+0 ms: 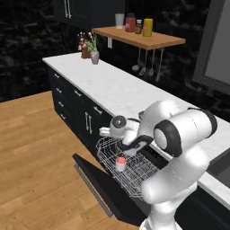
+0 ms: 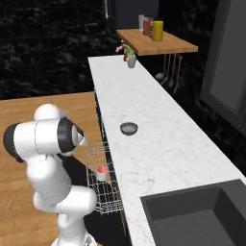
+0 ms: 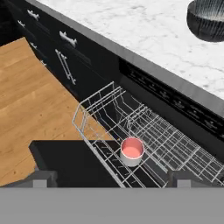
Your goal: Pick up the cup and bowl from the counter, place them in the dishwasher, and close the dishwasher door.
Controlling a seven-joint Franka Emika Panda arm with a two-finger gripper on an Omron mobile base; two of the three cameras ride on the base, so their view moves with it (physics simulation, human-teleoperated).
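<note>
The white cup with a red inside [image 1: 121,164] [image 2: 101,172] [image 3: 131,151] stands upright in the dishwasher's pulled-out white wire rack [image 1: 134,176] [image 3: 168,140]. The grey speckled bowl [image 2: 129,128] [image 3: 209,19] rests on the white marble counter [image 2: 158,144] [image 3: 144,26] above and behind the rack. My gripper [image 1: 129,150] [image 3: 113,179] hovers high above the rack, open, its fingertips [image 3: 43,178] wide apart with nothing between them. The black dishwasher door [image 1: 96,179] [image 3: 65,159] lies dropped open below the rack.
Dark cabinets with silver handles [image 1: 87,121] [image 3: 65,65] run left of the dishwasher. A dark sink [image 2: 197,216] is sunk in the counter's near end. A flower pot [image 1: 94,56] and a wooden shelf with jars [image 1: 139,36] are at the far end. Wooden floor [image 1: 36,157] lies open to the left.
</note>
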